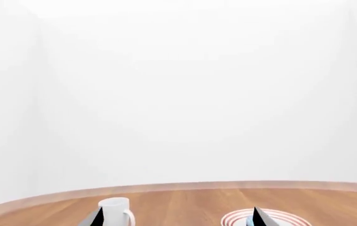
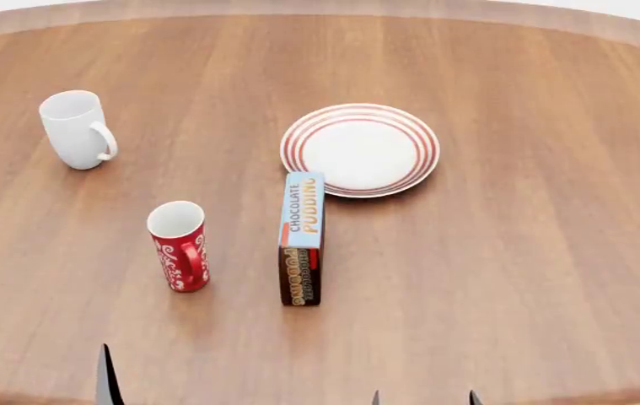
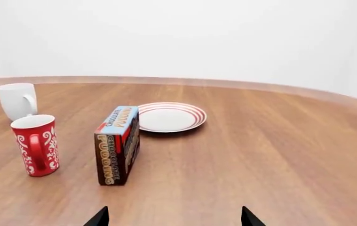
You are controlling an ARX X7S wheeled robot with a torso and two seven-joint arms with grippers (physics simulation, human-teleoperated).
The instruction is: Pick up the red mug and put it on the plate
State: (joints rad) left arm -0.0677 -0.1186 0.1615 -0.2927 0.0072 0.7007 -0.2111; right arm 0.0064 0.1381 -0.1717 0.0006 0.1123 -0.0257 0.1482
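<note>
The red mug with a white pattern stands upright on the wooden table, handle toward me, left of centre; the right wrist view shows the red mug too. Farther back and to the right lies the plate, white with red rings and empty, also visible as the plate and the plate. My left gripper is open at the near edge, short of the mug. My right gripper is open at the near edge, right of it. Nothing sits between the left gripper tips or the right gripper tips.
A chocolate pudding box stands on edge between the red mug and the plate, almost touching the plate's near rim. A plain white mug stands at the far left. The table is round, with bare wood on the right.
</note>
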